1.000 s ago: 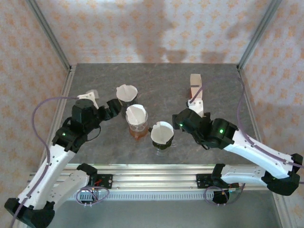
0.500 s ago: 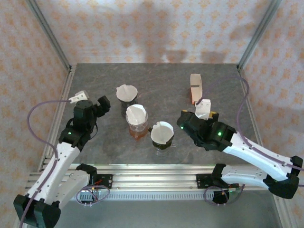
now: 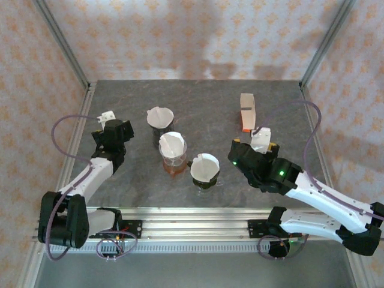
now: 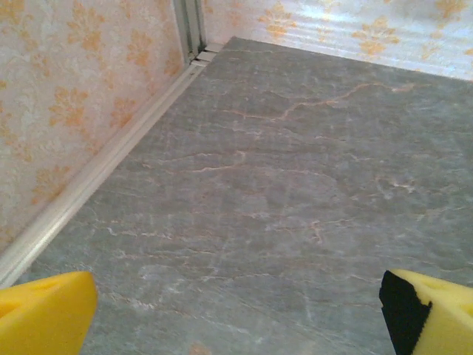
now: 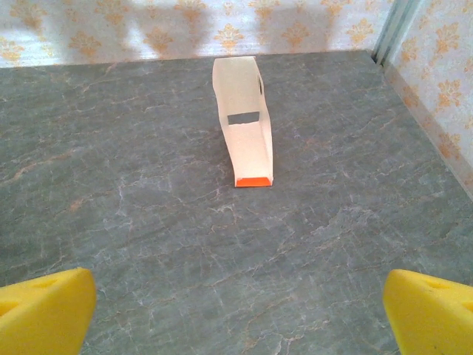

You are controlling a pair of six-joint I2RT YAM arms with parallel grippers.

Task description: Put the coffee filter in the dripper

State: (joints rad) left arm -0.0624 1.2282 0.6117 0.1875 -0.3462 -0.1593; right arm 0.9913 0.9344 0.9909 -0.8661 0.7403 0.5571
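Three drippers stand mid-table, each with a white paper filter in it: a dark one [image 3: 160,117] at the back, a clear orange-tinted one [image 3: 173,150] in the middle, and a black one [image 3: 205,169] nearest the front. My left gripper [image 3: 118,128] is well left of them, open over bare table; its yellow fingertips [image 4: 44,314] stand wide apart with nothing between them. My right gripper [image 3: 256,144] hangs right of the black dripper, also open and empty [image 5: 236,318]. It faces the filter box [image 5: 244,122].
The pale cardboard filter box [image 3: 247,111] with an orange end lies at the back right. Aluminium frame rails and patterned walls [image 4: 96,170] close in the table on the left, right and back. Grey marble-look tabletop [image 5: 148,222] lies in front of both grippers.
The left arm pulled back and to the left, away from the drippers, folding toward the left rail. The right gripper withdrew right from the black dripper and turned toward the filter box.
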